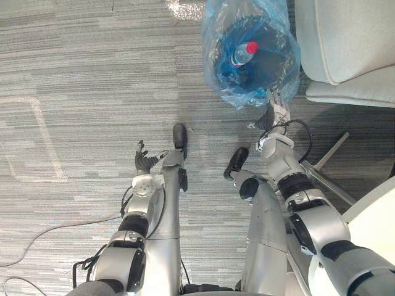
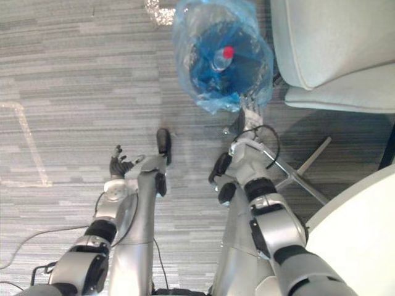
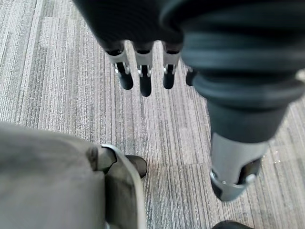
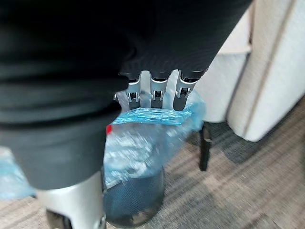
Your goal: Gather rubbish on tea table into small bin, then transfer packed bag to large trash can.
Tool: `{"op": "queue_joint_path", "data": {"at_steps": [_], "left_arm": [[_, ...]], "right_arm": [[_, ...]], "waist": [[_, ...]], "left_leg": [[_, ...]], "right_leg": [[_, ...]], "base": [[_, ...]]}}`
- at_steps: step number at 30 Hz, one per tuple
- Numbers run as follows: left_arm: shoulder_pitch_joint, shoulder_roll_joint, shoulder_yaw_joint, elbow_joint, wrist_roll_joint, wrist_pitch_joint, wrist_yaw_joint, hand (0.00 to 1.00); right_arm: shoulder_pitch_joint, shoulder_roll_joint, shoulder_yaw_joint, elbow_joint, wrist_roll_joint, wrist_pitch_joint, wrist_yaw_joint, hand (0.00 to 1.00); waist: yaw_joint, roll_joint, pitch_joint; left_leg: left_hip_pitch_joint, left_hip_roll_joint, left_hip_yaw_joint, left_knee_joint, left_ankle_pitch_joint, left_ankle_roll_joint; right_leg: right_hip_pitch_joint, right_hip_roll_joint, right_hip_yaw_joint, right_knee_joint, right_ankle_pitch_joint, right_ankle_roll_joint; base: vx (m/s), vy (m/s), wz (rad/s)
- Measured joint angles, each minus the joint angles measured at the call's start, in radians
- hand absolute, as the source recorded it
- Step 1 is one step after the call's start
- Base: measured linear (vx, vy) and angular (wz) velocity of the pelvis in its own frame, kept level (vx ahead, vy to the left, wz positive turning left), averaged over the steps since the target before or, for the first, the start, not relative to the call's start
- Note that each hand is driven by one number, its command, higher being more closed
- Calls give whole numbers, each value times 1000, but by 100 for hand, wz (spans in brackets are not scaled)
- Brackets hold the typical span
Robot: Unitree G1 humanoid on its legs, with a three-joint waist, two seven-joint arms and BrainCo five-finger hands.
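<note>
The small bin [image 4: 136, 200] is black mesh, lined with a blue plastic bag [image 1: 216, 37], and stands on the carpet ahead of me. Inside lies a clear bottle [image 1: 242, 54] with a red cap. My right hand [image 1: 276, 114] reaches up to the bag's near rim and meets the blue plastic there. In the right wrist view the right hand [image 4: 157, 90] touches the folded edge of the bag. My left hand [image 1: 145, 162] hangs low at the left over bare carpet, well away from the bin. It is open and holds nothing, its fingers [image 3: 143, 76] straight.
A pale upholstered armchair [image 1: 345, 43] stands right of the bin, and the white table's thin metal legs [image 1: 327, 160] reach across the floor. A white table edge [image 1: 376, 203] shows at the lower right. A crinkled clear scrap [image 1: 185, 9] lies on the carpet beyond the bin.
</note>
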Motion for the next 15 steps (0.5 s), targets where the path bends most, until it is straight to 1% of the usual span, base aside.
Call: {"op": "queue_joint_path", "data": {"at_steps": [2,7,10,12,15], "left_arm": [[-2,-1,0,0,-12,1,0,0],[-2,-1,0,0,-16,4,1,0],[-2,-2,3,-1,-16,10,2,0],[-2,-6,15,-1,-16,18,3,0],[-2,-9,29,-2,-16,21,8,0]], "right_arm": [[-4,17,0,18,-31,6,0,0],[12,43,-1,-1,-31,30,-23,0],[40,43,-7,-67,-31,43,-55,0],[67,50,-32,-124,-31,51,-87,0],[101,67,-42,-187,-31,54,-105,0]], "waist": [[0,0,0],[0,0,0],[0,0,0],[-1,0,0],[-2,0,0]], "left_leg": [[-2,-1,-2,-2,3,-2],[-2,-2,-7,-8,6,-1],[-1,-2,-7,-12,6,0],[1,-1,-7,-14,11,3],[2,1,-7,-14,13,-1]], "right_leg": [[-4,-2,-1,4,-2,-1],[-3,0,-3,4,-3,-1],[-3,0,-3,4,-3,-1],[-3,1,-3,4,-2,-2],[-3,4,-2,4,-2,-2]], "base": [[-32,-10,4],[-37,-9,2],[-39,-8,1],[-40,-10,0],[-37,-12,-2]]}}
